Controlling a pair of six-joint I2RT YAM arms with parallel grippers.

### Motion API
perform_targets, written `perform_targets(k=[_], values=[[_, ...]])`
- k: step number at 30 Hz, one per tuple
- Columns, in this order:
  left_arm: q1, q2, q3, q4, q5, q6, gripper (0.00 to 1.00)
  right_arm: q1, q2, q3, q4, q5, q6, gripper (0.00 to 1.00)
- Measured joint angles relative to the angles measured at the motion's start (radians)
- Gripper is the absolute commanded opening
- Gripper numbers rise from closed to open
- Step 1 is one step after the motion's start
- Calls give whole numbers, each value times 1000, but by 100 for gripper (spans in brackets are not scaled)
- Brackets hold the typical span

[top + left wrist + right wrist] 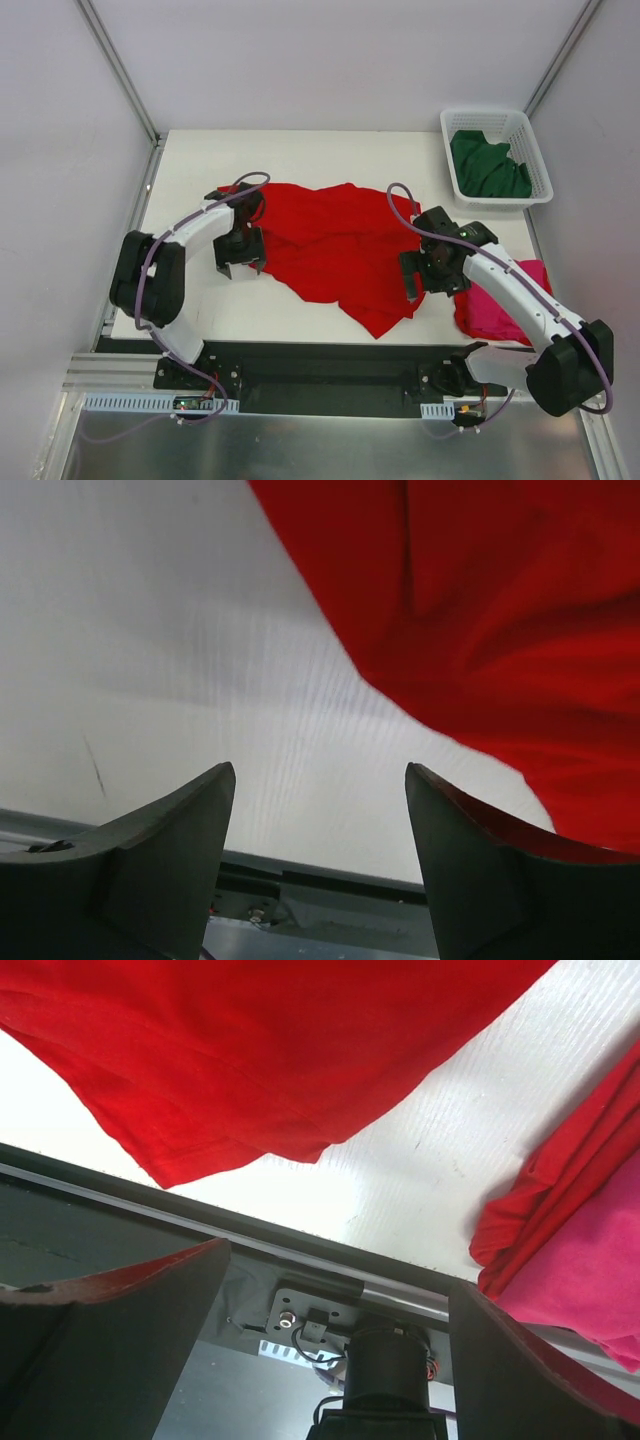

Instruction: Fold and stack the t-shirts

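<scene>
Bright red cotton t-shirt (335,240), spread loosely and rumpled at the centre of the white table (300,155), unfolded, with one pointed corner trailing toward 5 o'clock near the table's front edge. A crumpled magenta-pink t-shirt (483,312) lies at 4 o'clock, partly hidden under the right arm. A dark green t-shirt (487,165) sits bunched inside the white plastic lattice basket (541,160) at 1 o'clock. The pink shirt is stacked on a folded red one.

Left gripper (240,268) stands at the red shirt's 9 o'clock edge. Right gripper (425,290) stands at its 4 o'clock edge, between the red and pink shirts.

The top view alone gives the whole layout, the basket and the green shirt.

The left wrist view shows what the top view cannot: the left gripper (320,770) has its fingers (150,870) moderately apart with only bare table (150,630) between them. The red shirt (500,630) fills the view from 12 to 3 o'clock. Whether the fingertip on that side touches the cloth cannot be told.

The right wrist view shows the right gripper (338,1265) with fingers (110,1350) spread wide and nothing between them. The red shirt (250,1050) hangs across 10 to 1 o'clock, its hem corner reaching the table's front edge. The pink shirt (590,1270) lies at 3 o'clock, with the folded red shirt under it showing along its near side, a detail the top view shows too.
</scene>
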Motion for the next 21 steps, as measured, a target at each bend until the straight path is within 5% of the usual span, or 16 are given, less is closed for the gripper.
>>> perform_targets(k=[8, 11, 13, 21], values=[[0, 193, 119, 69, 2, 24, 66, 0, 0, 7, -3, 0, -16, 96], [0, 225, 149, 82, 3, 29, 38, 0, -1, 7, -6, 0, -18, 96], [0, 242, 154, 94, 11, 32, 0, 0, -1, 7, -8, 0, -18, 96], [0, 222, 106, 127, 35, 34, 0, 0, -1, 7, -12, 0, -22, 96]])
